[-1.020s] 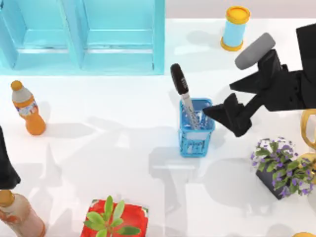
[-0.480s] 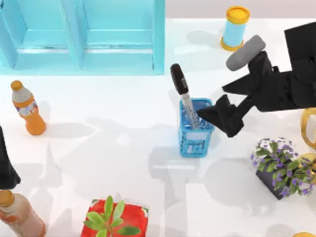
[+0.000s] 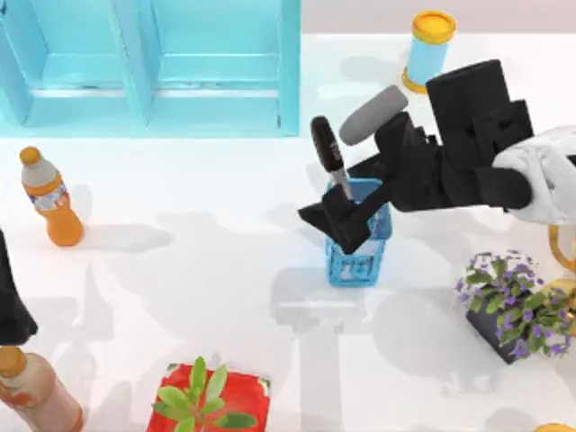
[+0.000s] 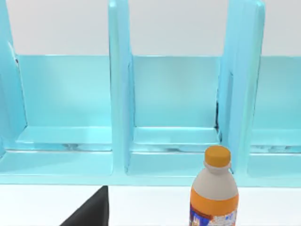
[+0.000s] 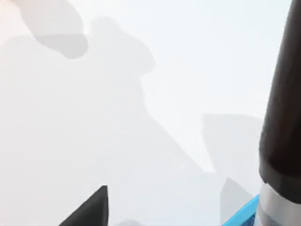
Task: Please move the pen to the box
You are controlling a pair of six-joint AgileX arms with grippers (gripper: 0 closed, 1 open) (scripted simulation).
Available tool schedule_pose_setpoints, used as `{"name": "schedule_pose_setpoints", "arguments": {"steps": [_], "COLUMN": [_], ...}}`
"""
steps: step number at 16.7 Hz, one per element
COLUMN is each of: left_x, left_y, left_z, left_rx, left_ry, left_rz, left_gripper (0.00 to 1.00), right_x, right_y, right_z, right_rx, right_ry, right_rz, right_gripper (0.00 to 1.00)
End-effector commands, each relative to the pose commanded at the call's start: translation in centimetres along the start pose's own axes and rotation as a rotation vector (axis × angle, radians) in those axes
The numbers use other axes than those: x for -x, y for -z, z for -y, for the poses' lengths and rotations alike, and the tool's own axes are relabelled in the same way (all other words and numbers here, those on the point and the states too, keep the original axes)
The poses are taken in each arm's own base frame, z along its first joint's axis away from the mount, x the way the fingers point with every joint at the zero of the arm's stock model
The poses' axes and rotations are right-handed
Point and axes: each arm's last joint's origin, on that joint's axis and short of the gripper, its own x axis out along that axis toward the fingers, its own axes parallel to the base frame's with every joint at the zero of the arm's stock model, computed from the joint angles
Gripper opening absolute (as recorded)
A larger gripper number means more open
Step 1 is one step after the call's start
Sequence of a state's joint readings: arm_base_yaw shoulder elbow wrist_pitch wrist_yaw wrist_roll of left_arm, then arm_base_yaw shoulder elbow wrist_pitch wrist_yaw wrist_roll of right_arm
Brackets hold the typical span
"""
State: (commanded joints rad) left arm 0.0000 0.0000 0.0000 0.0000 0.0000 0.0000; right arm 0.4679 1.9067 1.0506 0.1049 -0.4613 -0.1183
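While the slim black-capped, white-barrelled pen [image 3: 329, 160] stood tilted in the small blue mesh box [image 3: 362, 254], the right gripper [image 3: 335, 219] hovered open over that box, fingers just beside the barrel.

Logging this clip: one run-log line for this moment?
right tool: at pen in blue basket | left arm: parked at table's left edge

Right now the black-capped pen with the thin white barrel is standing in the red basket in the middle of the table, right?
Not quite. The black-capped pen with the thin white barrel is standing in a small blue mesh basket, not a red one, as the top view shows. It is in the middle of the table, with the right hand at the basket's rim beside the pen.
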Motion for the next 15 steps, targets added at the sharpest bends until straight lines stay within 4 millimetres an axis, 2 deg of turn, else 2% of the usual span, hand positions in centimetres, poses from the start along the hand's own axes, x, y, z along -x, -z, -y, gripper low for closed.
{"name": "schedule_pose_setpoints", "arguments": {"steps": [2,6,15], "left_x": [0.0,0.0,0.0], "left_y": [0.0,0.0,0.0], "left_z": [0.0,0.0,0.0], "left_rx": [0.0,0.0,0.0], "left_ry": [0.0,0.0,0.0], "left_rz": [0.0,0.0,0.0], "left_gripper": [1.0,1.0,1.0], "right_x": [-1.14,-1.35,-1.35], "right_y": [0.48,0.59,0.59], "right_z": [0.21,0.27,0.27], "right_rx": [0.0,0.0,0.0], "right_ry": [0.0,0.0,0.0], "right_rz": [0.0,0.001,0.001], "right_gripper": [1.0,1.0,0.32]}}
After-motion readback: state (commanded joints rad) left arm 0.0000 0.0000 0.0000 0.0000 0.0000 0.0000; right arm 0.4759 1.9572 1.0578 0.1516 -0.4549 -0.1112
